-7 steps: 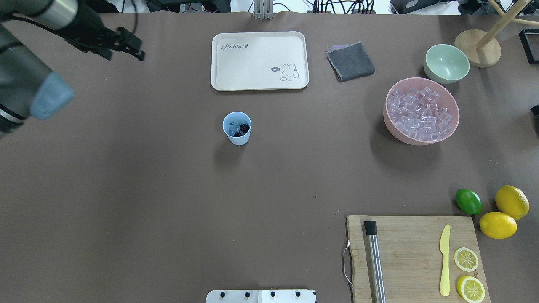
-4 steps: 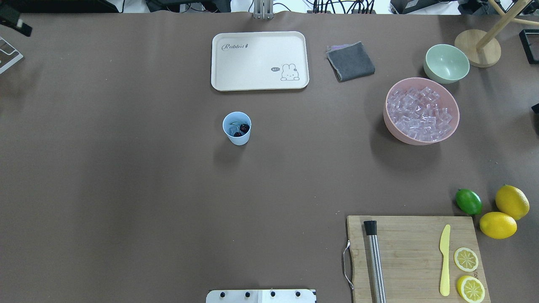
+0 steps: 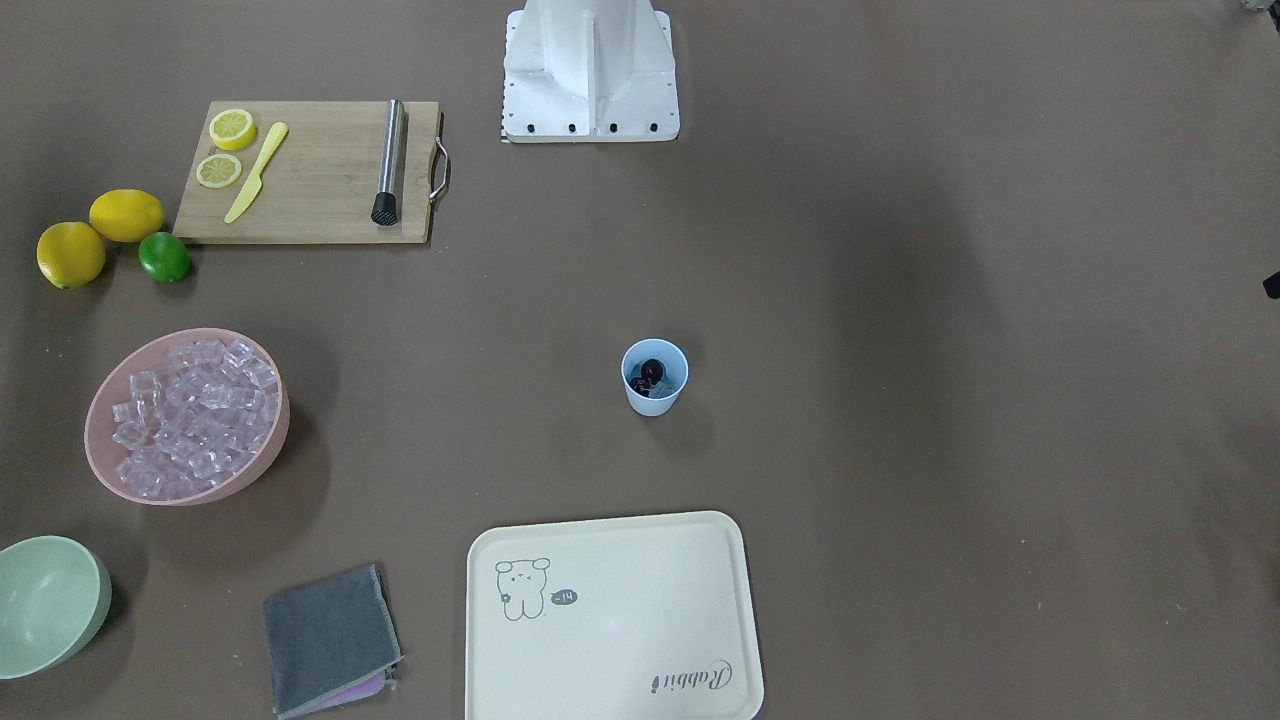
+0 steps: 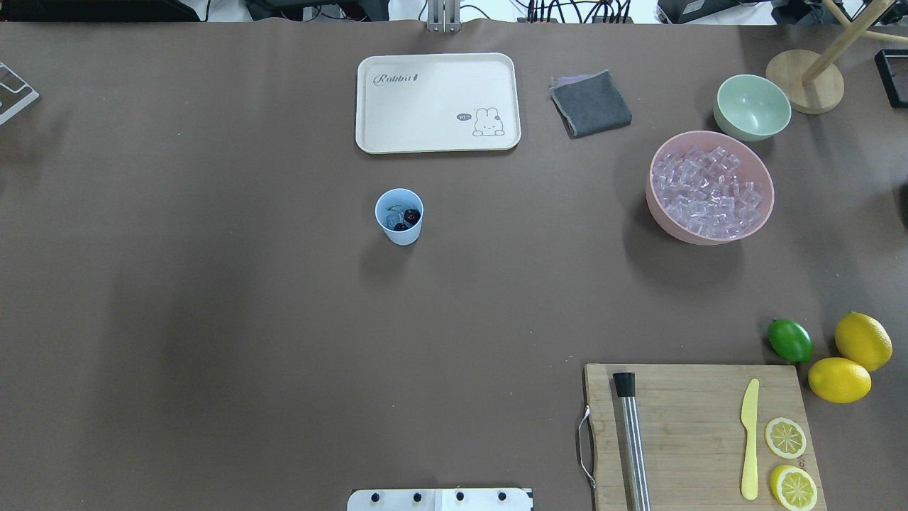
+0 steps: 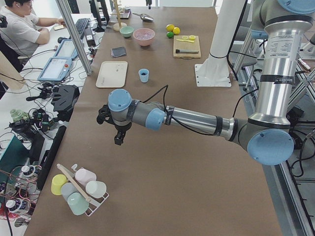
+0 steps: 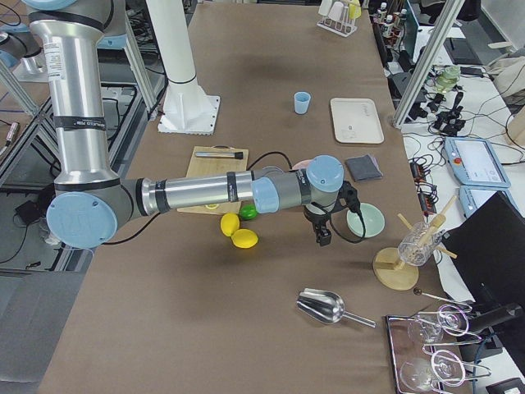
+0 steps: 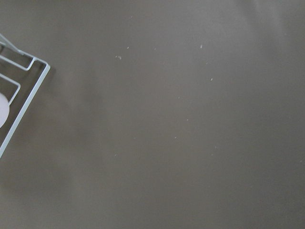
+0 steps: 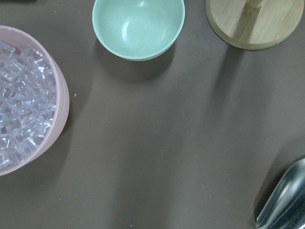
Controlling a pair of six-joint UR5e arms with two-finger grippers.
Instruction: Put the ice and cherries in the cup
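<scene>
The light-blue cup (image 4: 399, 216) stands upright mid-table, also in the front view (image 3: 655, 377). The dark cherries (image 4: 410, 216) lie inside it, next to a clear ice cube (image 4: 391, 221). Many more ice cubes (image 4: 709, 191) fill the pink bowl (image 4: 656, 206). My left gripper (image 5: 118, 137) shows only in the exterior left view, far from the cup, above bare table near a cup rack. My right gripper (image 6: 322, 234) shows in the exterior right view, between the pink bowl and the pale-green bowl (image 6: 365, 220). I cannot tell whether either is open or shut.
A cream tray (image 4: 438, 103) and a grey cloth (image 4: 591, 103) lie beyond the cup. A cutting board (image 4: 699, 433) holds a muddler, a yellow knife and lemon slices. A lime (image 4: 789, 340) and two lemons lie beside it. A wooden stand (image 4: 805, 81) and a metal scoop (image 6: 328, 308) are at the right end.
My left arm has pulled back out of the overhead view's upper left corner. The cup and its contents have not moved.
</scene>
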